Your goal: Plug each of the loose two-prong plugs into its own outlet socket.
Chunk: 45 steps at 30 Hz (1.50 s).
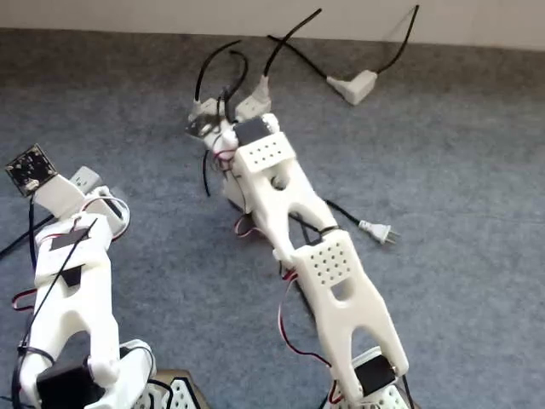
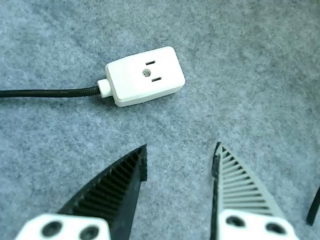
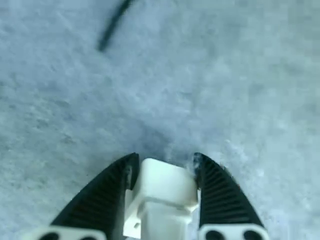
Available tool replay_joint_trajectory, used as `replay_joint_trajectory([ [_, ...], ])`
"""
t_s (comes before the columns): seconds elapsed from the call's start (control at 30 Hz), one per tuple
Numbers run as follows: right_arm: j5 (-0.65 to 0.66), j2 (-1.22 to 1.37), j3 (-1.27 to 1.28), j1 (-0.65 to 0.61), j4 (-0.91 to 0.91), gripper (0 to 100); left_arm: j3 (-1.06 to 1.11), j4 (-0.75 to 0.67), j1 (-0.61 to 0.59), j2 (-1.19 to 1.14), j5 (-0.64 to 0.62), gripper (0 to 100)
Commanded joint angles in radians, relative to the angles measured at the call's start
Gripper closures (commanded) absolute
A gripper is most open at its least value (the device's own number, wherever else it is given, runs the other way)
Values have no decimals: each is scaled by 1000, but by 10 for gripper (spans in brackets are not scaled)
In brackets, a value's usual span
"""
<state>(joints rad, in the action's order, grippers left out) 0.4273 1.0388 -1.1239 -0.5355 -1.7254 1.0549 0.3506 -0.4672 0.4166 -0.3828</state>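
the loose two-prong plug [image 1: 377,230] lies on the grey worktop [image 1: 477,256] just beside the right arm. it looks light and rigid, with thin prongs that could bend and a limp black cord [image 1: 341,213] likely to drag, so it is best taken across its moulded body. the right pincer [image 3: 165,158] is clamped on a white connector block [image 3: 162,182]. the left pincer [image 2: 180,152] gapes wide near a white outlet socket [image 2: 145,76], with open worktop around it.

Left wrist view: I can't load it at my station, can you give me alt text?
A white outlet socket lies face up on grey carpet, its black cord trailing away from one end. The left end effector hovers just short of the socket, fingers open with nothing between them.
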Motion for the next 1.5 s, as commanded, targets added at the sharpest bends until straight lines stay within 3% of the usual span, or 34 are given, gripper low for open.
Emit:
replay_joint_trajectory([
  [0.0, -28, -183, 22, 117, -41, 904, -31, 5, 12, 25, 6, 775],
  [0.2, -17, -352, 91, 271, -28, 904, -31, 5, 12, 25, 6, 775],
  [0.33, 118, -363, 51, 384, 64, 904, -31, 5, 12, 25, 6, 775],
  [0.53, 239, -280, 48, 499, 392, 904, -31, 5, 12, 25, 6, 775],
  [0.8, 242, -2, 45, 532, 892, 899, -31, 5, 12, 25, 6, 775],
  [0.87, 236, 38, 45, 532, 954, 852, -31, 5, 13, 25, 6, 775],
  [1.03, 120, 59, 25, 558, 1020, 717, -31, 5, 13, 25, 6, 772],
  [1.17, 101, 53, -154, 591, 961, 711, -31, 6, 13, 25, 6, 772],
  [1.47, 100, 15, -687, 664, 1009, 711, -33, 8, 13, 25, 8, 771],
])
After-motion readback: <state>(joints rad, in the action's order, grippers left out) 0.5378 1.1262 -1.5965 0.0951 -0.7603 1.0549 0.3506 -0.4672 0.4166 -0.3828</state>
